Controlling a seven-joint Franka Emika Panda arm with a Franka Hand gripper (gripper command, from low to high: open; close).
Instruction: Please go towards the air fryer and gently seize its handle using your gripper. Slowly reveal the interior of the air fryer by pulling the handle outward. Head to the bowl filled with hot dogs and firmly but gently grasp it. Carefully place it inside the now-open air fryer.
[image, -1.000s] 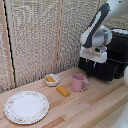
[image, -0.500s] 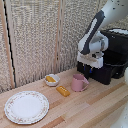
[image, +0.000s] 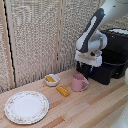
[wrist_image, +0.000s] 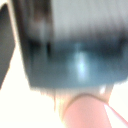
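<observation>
The black air fryer (image: 118, 44) stands at the exterior view's right, its drawer (image: 109, 73) drawn partly out toward the left. My gripper (image: 90, 69) is at the drawer's front and is opening at the handle, which my hand hides. The small off-white bowl (image: 51, 80) with yellow hot dogs (image: 50, 78) sits on the table to the left, apart from the gripper. The wrist view is blurred. It shows the dark drawer front (wrist_image: 75, 60) close up and no fingers.
A pink mug (image: 78, 82) stands just below and left of the gripper, and shows in the wrist view (wrist_image: 87, 112). An orange-yellow stick (image: 63, 91) lies beside it. A floral-rimmed plate (image: 26, 106) sits at the front left. A woven screen (image: 40, 35) backs the table.
My arm has moved toward the exterior view's left and slightly down, and the fryer's drawer has come out with it. The bowl, mug and plate have not moved.
</observation>
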